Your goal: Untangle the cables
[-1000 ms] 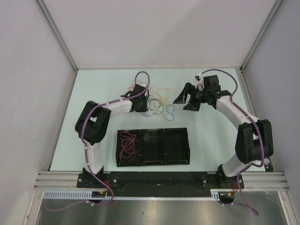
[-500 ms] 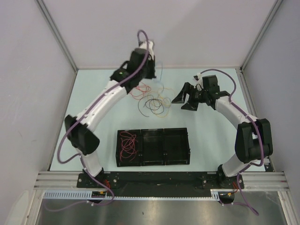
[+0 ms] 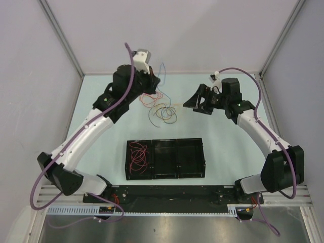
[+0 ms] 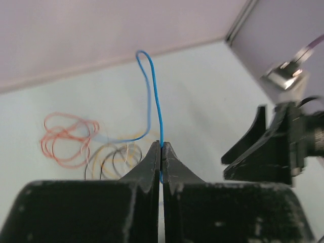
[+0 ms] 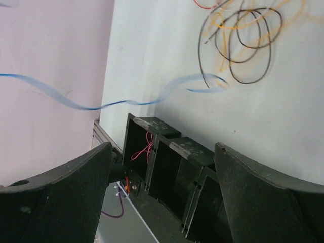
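The cables (image 3: 161, 110) lie in a loose pile on the pale table, with red loops (image 4: 66, 139) to the left and brown and yellow loops (image 5: 243, 45) beside them. My left gripper (image 4: 161, 148) is raised above the pile's far left side and shut on a blue cable (image 4: 152, 96). That strand arcs above the jaws and trails down to the pile. In the top view the left gripper (image 3: 154, 82) hangs near the back wall. My right gripper (image 3: 193, 108) stands open and holds nothing, just right of the pile. Its fingers (image 5: 96, 167) point toward the pile.
A black tray (image 3: 190, 158) with three compartments sits at the near middle of the table, and its left compartment holds red cables (image 3: 136, 156). White walls enclose the table on the back and sides. The blue cable (image 5: 126, 103) crosses in the air before the right gripper (image 5: 162, 152).
My left gripper shut on the blue cable. The arm rose and swung back, drawing the strand up out of the pile. The right gripper shifted slightly left, still open.
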`<act>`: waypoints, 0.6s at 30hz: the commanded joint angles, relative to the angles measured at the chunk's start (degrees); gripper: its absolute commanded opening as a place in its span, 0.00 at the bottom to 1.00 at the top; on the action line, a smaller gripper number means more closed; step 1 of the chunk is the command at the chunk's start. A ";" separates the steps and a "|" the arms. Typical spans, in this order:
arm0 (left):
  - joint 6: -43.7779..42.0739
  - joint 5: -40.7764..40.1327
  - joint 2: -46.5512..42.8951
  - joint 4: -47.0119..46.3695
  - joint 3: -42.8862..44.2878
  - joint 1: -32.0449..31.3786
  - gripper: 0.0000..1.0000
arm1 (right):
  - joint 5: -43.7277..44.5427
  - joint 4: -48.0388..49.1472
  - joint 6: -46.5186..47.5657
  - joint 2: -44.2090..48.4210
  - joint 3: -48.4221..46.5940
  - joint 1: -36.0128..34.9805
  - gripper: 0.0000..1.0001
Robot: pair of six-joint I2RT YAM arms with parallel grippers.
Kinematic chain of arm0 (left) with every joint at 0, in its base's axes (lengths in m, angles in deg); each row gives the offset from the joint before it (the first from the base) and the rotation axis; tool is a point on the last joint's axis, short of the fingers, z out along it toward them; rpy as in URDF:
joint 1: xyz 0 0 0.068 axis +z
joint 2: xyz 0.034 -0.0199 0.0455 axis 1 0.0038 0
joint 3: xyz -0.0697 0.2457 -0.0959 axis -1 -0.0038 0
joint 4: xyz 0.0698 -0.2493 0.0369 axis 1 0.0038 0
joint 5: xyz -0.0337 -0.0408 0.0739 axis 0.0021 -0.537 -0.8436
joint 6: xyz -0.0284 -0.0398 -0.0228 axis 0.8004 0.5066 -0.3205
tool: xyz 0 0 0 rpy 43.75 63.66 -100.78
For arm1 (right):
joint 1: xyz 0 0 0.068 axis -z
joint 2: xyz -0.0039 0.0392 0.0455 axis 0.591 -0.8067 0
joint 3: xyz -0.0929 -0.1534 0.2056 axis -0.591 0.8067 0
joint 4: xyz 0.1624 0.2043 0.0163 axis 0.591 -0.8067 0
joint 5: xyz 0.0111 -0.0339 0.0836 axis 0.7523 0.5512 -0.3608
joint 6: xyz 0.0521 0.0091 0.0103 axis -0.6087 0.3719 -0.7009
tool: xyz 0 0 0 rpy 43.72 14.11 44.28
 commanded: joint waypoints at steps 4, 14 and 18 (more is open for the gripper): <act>1.05 1.22 -0.21 1.69 -0.93 -0.18 0.00 | 2.49 3.84 0.22 3.97 -0.27 -4.97 0.83; 3.42 -0.54 1.46 5.47 6.54 -0.18 0.00 | 8.29 5.68 4.25 3.88 -0.27 -10.68 0.79; 6.31 -2.29 2.07 7.66 8.48 -0.18 0.00 | 12.59 7.26 5.84 3.10 -0.27 -13.93 0.77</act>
